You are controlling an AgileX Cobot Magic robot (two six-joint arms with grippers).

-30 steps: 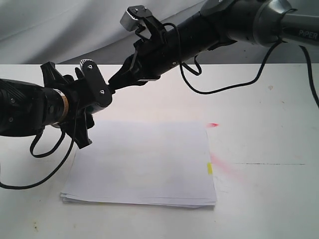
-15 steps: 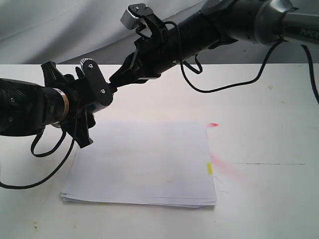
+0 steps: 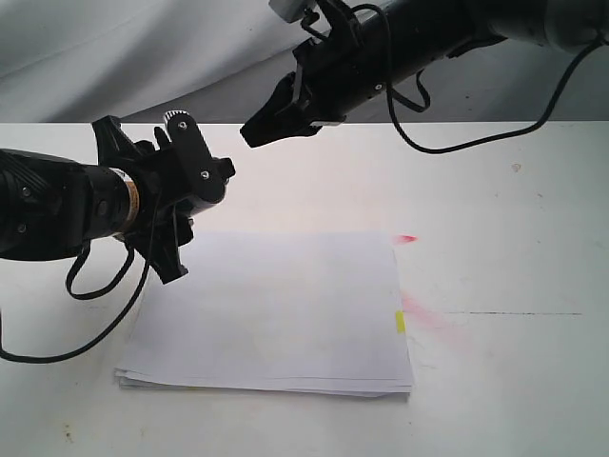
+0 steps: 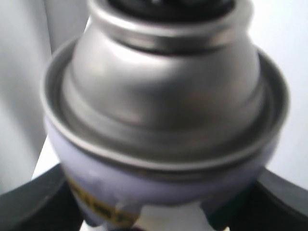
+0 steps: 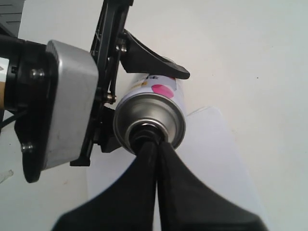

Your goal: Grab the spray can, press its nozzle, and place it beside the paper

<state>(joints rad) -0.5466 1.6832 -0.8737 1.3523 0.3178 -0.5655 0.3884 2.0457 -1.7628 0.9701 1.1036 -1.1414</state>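
Spray can point(image 4: 163, 96): domed, glossy silver metal

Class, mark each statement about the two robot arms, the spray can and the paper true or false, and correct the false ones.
1. The left gripper clamps the spray can. True.
2. The spray can stands on the paper. False: it is held in the air, off the paper.
3. The right gripper is wide open. False: its jaws are shut together, holding nothing.
4. The paper has a yellow tab at one edge. True.
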